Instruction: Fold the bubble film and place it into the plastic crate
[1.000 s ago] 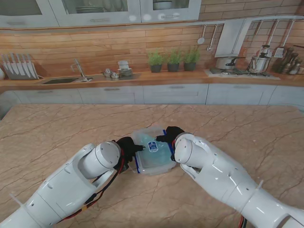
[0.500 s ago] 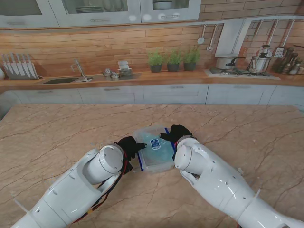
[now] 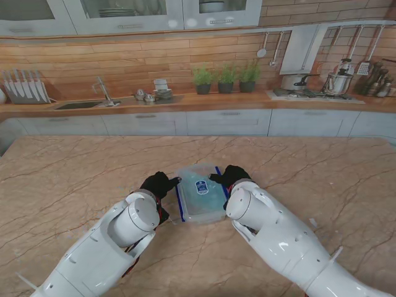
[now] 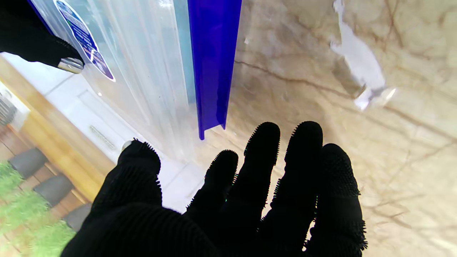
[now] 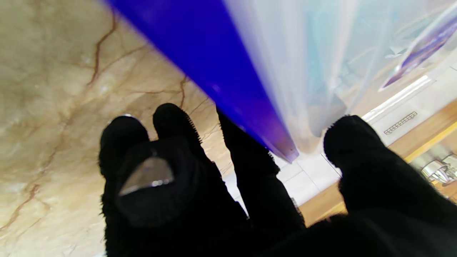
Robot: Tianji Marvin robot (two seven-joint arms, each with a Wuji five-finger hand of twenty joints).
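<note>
The plastic crate (image 3: 200, 193) sits on the marble surface (image 3: 74, 173) between the two arms, a clear box with blue clips (image 4: 213, 64) along its sides and a blue-labelled lid (image 3: 201, 187) across its top. Through the clear walls a pale, bluish crumpled mass shows inside, which I judge to be the bubble film (image 3: 199, 199), already in the crate. The left hand (image 3: 158, 184) hangs just beside the crate's left side with its fingers (image 4: 260, 157) spread and nothing in them, apart from the plastic as far as the left wrist view shows. The right hand (image 3: 229, 176) is at the crate's right side; its fingers (image 5: 250, 157) lie against or right under the blue clip, thumb on the clear wall's side, but I cannot tell whether it is truly gripping or only touching. The risk now lies with that right hand: if it draws away while a rubbery fingertip is caught on the clip, the light crate may slide or tip on the smooth marble, or the lid may be lifted. The left hand, so near, could also nudge the crate if it swings inward. A small white scrap (image 4: 357, 64) lies near on the surface; a sweeping arm could brush it along.
</note>
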